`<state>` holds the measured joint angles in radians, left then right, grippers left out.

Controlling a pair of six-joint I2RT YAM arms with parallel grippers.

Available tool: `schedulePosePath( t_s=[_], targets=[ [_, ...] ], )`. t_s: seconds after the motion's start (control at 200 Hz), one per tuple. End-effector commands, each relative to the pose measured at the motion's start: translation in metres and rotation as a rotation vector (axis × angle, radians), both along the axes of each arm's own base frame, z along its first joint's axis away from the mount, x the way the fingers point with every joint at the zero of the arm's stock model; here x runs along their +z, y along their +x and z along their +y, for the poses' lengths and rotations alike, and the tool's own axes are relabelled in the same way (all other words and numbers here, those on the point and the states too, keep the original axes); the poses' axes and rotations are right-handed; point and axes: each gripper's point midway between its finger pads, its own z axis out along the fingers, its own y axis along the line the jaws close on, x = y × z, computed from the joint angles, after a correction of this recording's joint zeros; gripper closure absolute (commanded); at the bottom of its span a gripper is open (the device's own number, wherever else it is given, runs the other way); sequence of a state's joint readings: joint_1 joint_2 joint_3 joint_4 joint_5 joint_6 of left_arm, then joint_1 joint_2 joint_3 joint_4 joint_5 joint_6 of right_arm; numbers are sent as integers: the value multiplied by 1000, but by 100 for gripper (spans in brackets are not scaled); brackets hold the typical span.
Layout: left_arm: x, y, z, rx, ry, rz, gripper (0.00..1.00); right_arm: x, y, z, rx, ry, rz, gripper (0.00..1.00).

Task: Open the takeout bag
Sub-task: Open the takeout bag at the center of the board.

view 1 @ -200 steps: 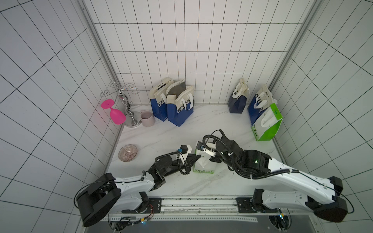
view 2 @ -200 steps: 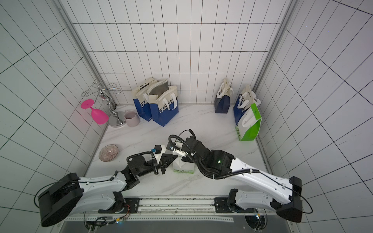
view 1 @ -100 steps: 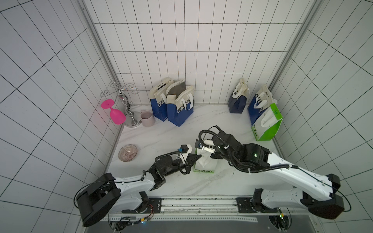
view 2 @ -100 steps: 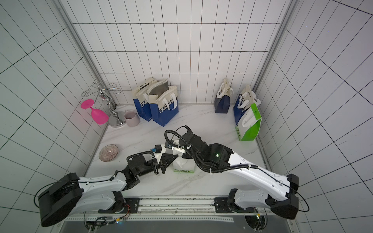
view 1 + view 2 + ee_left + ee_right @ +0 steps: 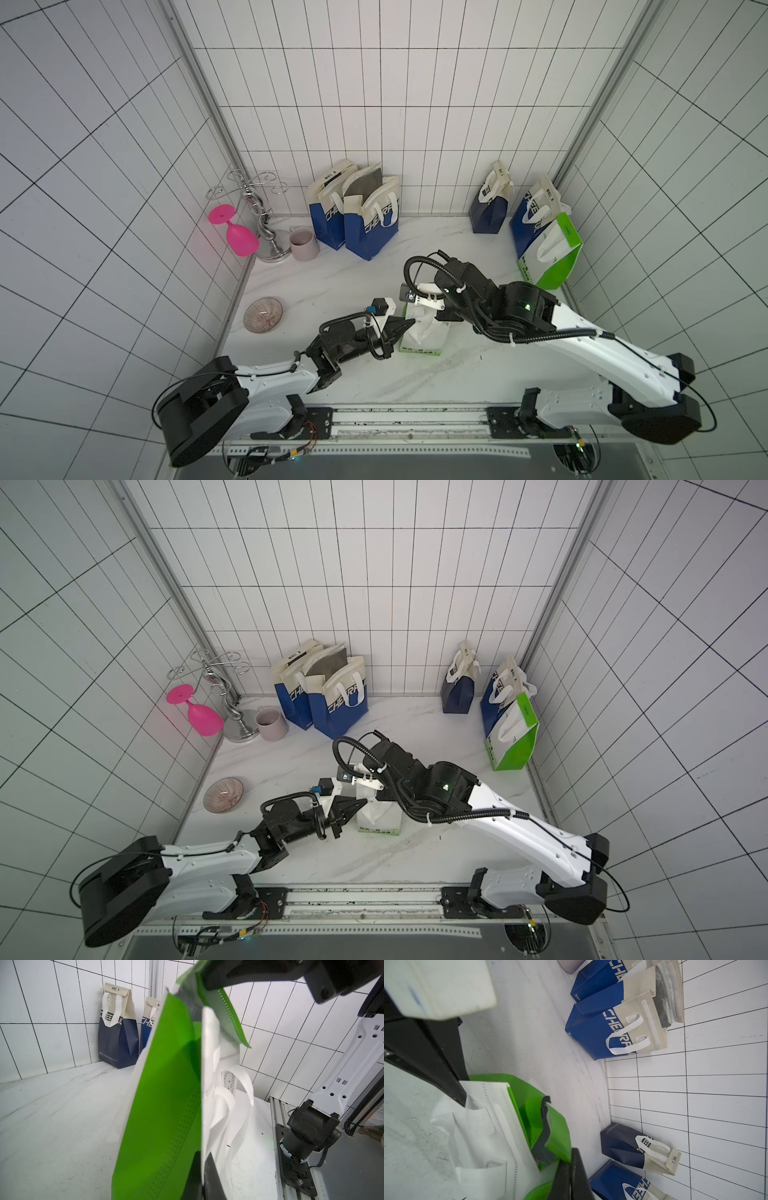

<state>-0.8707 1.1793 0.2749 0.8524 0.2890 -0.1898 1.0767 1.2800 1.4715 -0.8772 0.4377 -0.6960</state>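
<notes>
The takeout bag (image 5: 422, 338) (image 5: 380, 820), green with white panels and white handles, stands near the table's front middle in both top views. My left gripper (image 5: 409, 326) (image 5: 202, 1178) is shut on the rim of its white side. In the right wrist view my right gripper (image 5: 572, 1176) is shut on the green rim of the opposite side; in both top views its fingers are hidden under the wrist. The bag's mouth (image 5: 533, 1103) is parted, showing the green inside and a dark strip (image 5: 544, 1126).
Two blue-and-beige bags (image 5: 370, 220) stand against the back wall. A navy bag (image 5: 488, 208), a blue bag and a second green-and-white bag (image 5: 548, 253) fill the back right corner. At the left are a pink glass (image 5: 237, 237), a metal rack (image 5: 262, 216), a mug (image 5: 303, 243) and a small dish (image 5: 263, 314).
My right wrist has risen a little over the bag, still gripping its rim. The left arm and the bag's base have stayed put.
</notes>
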Motion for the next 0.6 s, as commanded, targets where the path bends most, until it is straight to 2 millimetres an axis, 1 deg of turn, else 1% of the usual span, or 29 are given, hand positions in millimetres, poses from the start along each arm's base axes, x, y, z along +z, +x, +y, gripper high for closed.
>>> schedulePosePath(
  t_s=[0.0, 0.13, 0.195, 0.295, 0.34, 0.375, 0.6],
  targets=[
    [0, 1, -3, -5, 14, -10, 100, 64, 4, -1, -6, 124, -86, 100],
    [-1, 0, -3, -7, 16, -8, 100, 62, 4, 0, -4, 122, -79, 100],
    [0, 0, -3, -8, 15, -8, 100, 57, 4, 0, -10, 122, -67, 100],
    [0, 0, -3, -8, 14, -9, 100, 40, 5, -3, -31, 105, -56, 100],
    [1, 0, -3, -8, 11, -10, 100, 31, 5, -5, -44, 102, -54, 91],
    [0, 0, -3, -7, 12, -7, 100, 24, 5, -7, -57, 103, -43, 88],
    [-1, 0, -4, -8, 15, -1, 100, -13, -6, -11, -93, 136, 56, 86]
  ],
)
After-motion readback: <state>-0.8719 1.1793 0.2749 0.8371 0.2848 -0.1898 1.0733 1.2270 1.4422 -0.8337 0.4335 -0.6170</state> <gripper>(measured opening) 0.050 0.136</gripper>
